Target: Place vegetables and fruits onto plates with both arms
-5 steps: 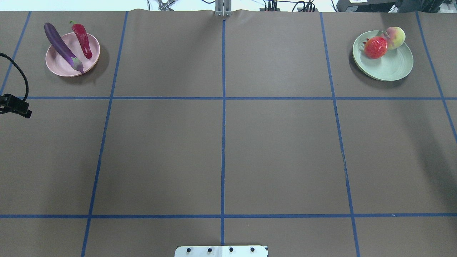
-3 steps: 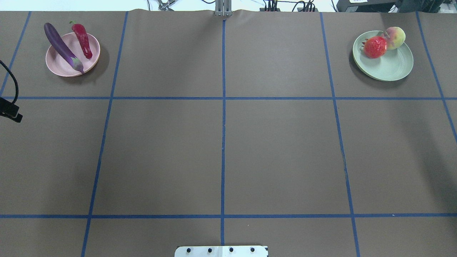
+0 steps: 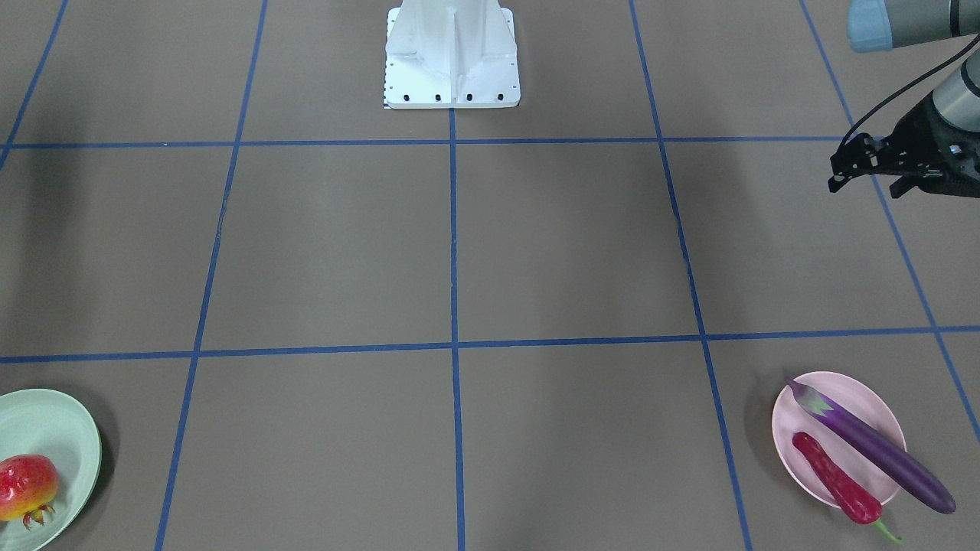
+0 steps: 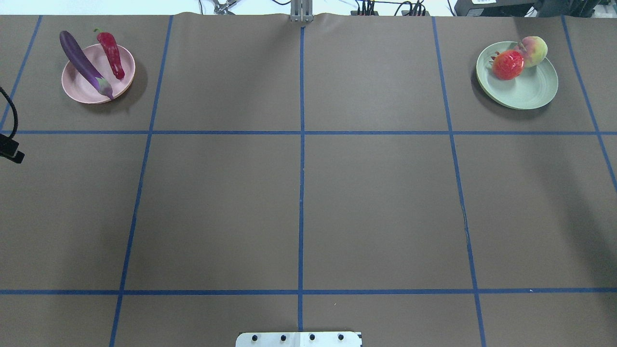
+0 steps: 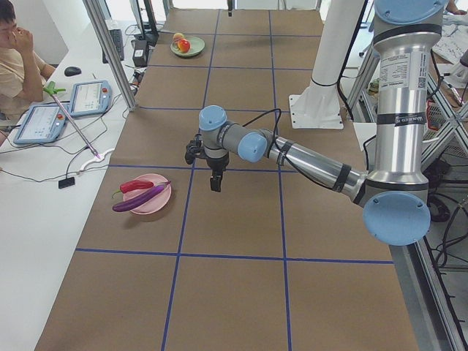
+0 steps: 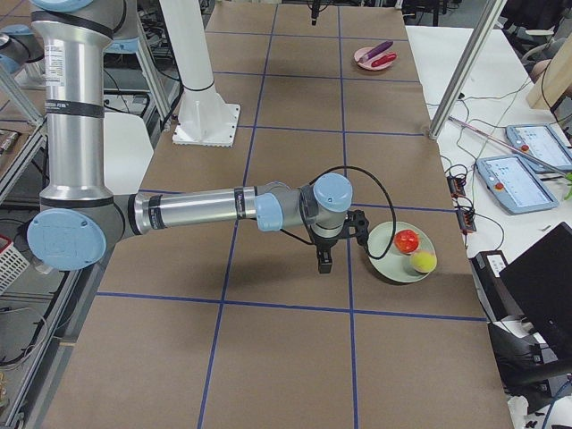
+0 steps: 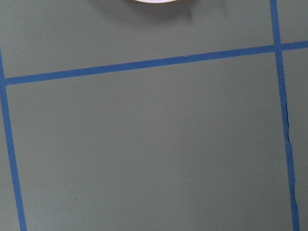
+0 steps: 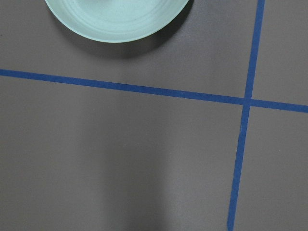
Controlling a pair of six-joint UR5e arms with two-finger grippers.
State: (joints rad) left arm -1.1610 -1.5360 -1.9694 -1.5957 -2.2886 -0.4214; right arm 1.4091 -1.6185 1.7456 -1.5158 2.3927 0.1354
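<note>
The purple eggplant point(image 4: 84, 62) and red chili point(image 4: 113, 55) lie on the pink plate point(image 4: 129, 72) at the far left; the eggplant's end overhangs the rim. The pomegranate point(image 4: 507, 64) and peach point(image 4: 534, 50) sit together on the green plate point(image 4: 525, 91) at the far right. My left gripper point(image 5: 215, 183) hangs above the bare table, nearer the robot than the pink plate point(image 3: 873, 398). It is open. My right gripper point(image 6: 323, 262) hangs beside the green plate point(image 6: 384, 250), holding nothing that I can see. It is open.
The white base block point(image 3: 452, 53) stands at the robot's side of the table. Blue tape lines cross the brown table cover. A person point(image 5: 14, 44) sits at a side desk with tablets, beyond the table's far edge.
In the overhead view the left arm's black wrist part has slid further left, almost out of frame. The plates and what lies on them have not moved.
</note>
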